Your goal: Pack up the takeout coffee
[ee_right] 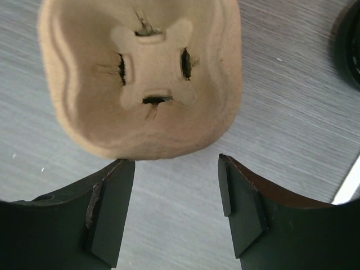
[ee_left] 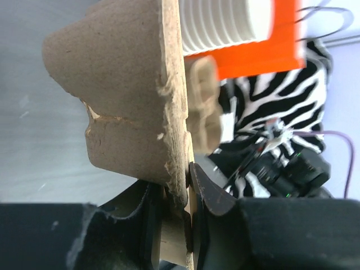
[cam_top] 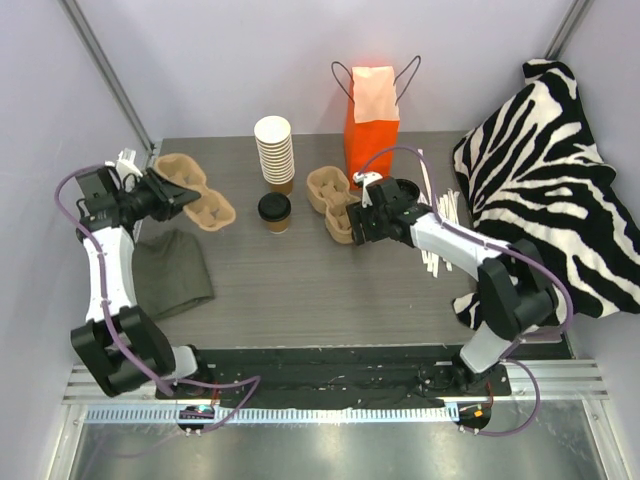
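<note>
Takeout coffee is set upright mid-table, cup stack at its 12 o'clock. Left gripper is clamped on left carrier at 9 o'clock; right gripper is spread apart by right carrier at 3 o'clock.

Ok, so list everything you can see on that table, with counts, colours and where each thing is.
takeout coffee: one, brown cup with black lid, table centre
cup stack: one, brown with white rims, behind the coffee
paper bag: one, orange, upright at the back
left carrier: one, tan, back left
right carrier: one, tan, right of the coffee
white sticks: several, beside the right arm
zebra cloth: one, black and white, right side
grey cloth: one, near left
left claw: shut on the left carrier's edge
right claw: open, holding nothing, by the right carrier
</note>
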`<action>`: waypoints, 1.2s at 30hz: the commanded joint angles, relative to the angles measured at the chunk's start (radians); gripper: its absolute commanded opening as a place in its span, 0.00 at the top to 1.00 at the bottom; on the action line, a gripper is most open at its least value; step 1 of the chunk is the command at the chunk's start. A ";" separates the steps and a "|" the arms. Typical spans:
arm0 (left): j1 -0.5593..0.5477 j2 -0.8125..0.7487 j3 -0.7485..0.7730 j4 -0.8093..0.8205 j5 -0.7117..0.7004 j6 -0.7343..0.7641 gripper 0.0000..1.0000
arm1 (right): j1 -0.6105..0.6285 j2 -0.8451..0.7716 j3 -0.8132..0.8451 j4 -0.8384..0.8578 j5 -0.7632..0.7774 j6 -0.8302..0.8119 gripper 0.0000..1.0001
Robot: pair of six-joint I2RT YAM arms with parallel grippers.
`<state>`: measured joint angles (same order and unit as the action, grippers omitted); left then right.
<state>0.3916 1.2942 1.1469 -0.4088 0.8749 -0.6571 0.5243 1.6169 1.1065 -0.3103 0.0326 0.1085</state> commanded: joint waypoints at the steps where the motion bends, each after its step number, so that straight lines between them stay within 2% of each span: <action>1: 0.065 0.098 0.076 -0.300 0.042 0.313 0.75 | 0.003 0.079 0.093 0.128 0.027 0.040 0.33; 5: 0.069 0.183 0.102 -0.384 0.007 0.419 0.75 | 0.003 0.164 0.202 0.163 0.039 0.036 0.33; 13: 0.055 0.377 0.149 -0.389 -0.017 0.502 0.72 | 0.000 0.337 0.397 0.253 0.099 0.045 0.32; 19: -0.022 0.566 0.240 -0.409 -0.030 0.547 0.68 | -0.001 0.411 0.478 0.306 0.076 0.025 0.32; 22: -0.045 0.647 0.295 -0.401 -0.053 0.551 0.67 | -0.003 0.385 0.507 0.280 0.023 -0.007 0.32; 26: -0.054 0.729 0.327 -0.329 -0.001 0.495 0.68 | -0.004 0.305 0.478 0.238 -0.057 -0.026 0.31; 30: -0.068 0.745 0.317 -0.250 0.074 0.442 0.69 | -0.004 0.247 0.451 0.148 -0.161 -0.026 0.27; 33: -0.066 0.740 0.295 -0.214 0.064 0.422 0.68 | -0.004 0.209 0.457 0.065 -0.226 -0.042 0.25; 36: -0.060 0.741 0.300 -0.258 0.009 0.442 0.60 | -0.004 0.158 0.467 -0.016 -0.253 -0.078 0.24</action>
<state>0.3283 2.0441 1.4395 -0.6815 0.8989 -0.2081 0.5198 1.8881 1.5497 -0.2184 -0.1352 0.0814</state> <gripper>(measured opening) 0.356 0.760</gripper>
